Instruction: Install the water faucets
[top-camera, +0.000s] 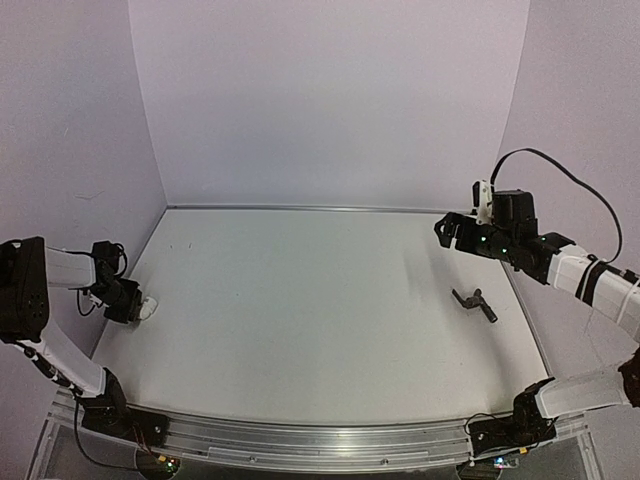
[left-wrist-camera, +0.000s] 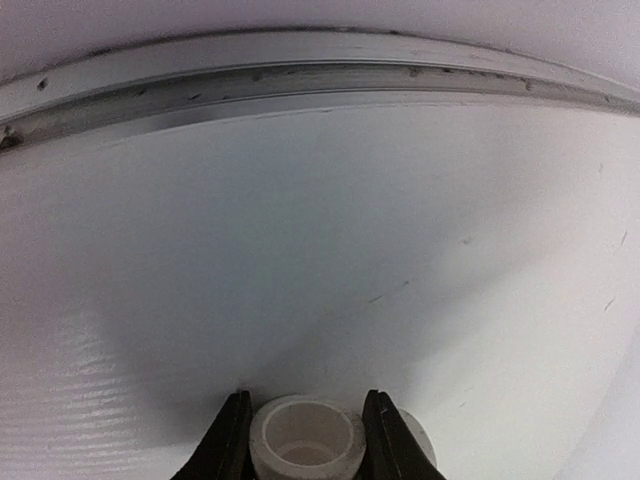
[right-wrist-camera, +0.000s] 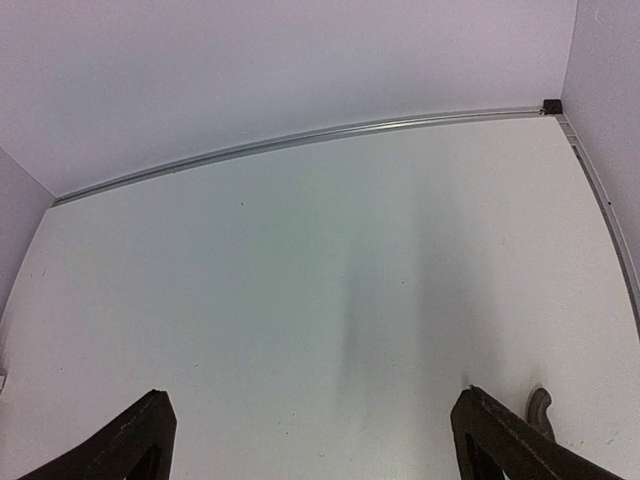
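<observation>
**White fitting clamped on the left, black tap lying free on the right**

The white fitting (left-wrist-camera: 305, 440), a stubby hollow cylinder, is gripped between the two black fingers (left-wrist-camera: 226, 440) of the left gripper (top-camera: 140, 306), which are pressed against its sides. In the top view this gripper is seen low at the left edge of the table (top-camera: 300, 330), close to the left wall. The white piece shows at its tip. In the left wrist view the open end of the fitting is visible, and a metal rail (left-wrist-camera: 300, 70) is seen running across the top.

The black tap (top-camera: 474, 303) is lying flat on the right side of the table, held by nothing. The right gripper (top-camera: 447, 232) is placed farther from the arm bases than the tap and slightly to its left, apart from it and not touching. Its fingers (right-wrist-camera: 128, 440) are spread wide, with nothing between them. A small curved grey piece is glimpsed just beside the right-hand finger at the lower right of the right wrist view. Whether it is part of the tap cannot be told. The tap and the fitting lie well apart, on opposite sides of the table.
</observation>
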